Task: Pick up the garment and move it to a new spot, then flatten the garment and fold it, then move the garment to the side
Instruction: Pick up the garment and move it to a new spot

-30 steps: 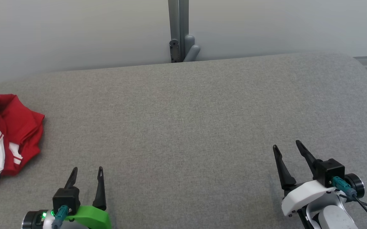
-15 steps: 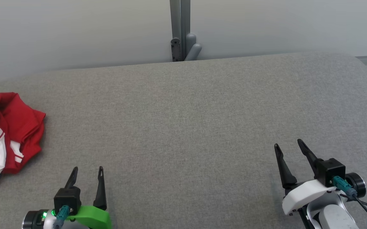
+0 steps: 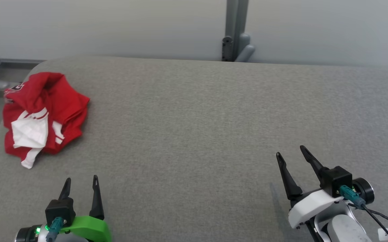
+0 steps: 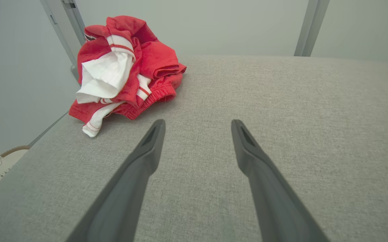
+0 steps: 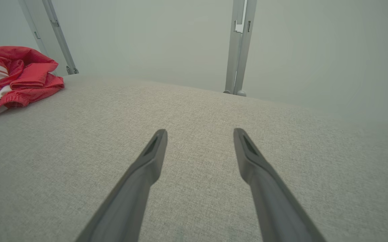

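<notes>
1. Head view, nearest edge: the left gripper (image 3: 81, 178) sits at seven o'clock and the right gripper (image 3: 290, 151) at five o'clock. Both have their fingers spread wide with nothing between them, over the grey padded table (image 3: 197, 127).
2. Mid-field, the table's fabric runs flat and even (a fair landing spot for the cloth, I would judge).
3. Farther out, at ten o'clock, the garment (image 3: 42, 114) lies crumpled in a red-and-white heap near the table's left corner, well apart from both grippers. From the left wrist view it sits at about eleven o'clock of the fingers.
4. Beyond the far edge, a grey post (image 3: 235, 30) stands at twelve o'clock against the wall.
5. Step in hand, as I judge it: the very first, the reach for the pickup, with nothing grasped yet.
6. The next move likely calls for the left arm to swing toward ten o'clock, come down on a raised fold and close there, then carry the heap toward the centre.
</notes>
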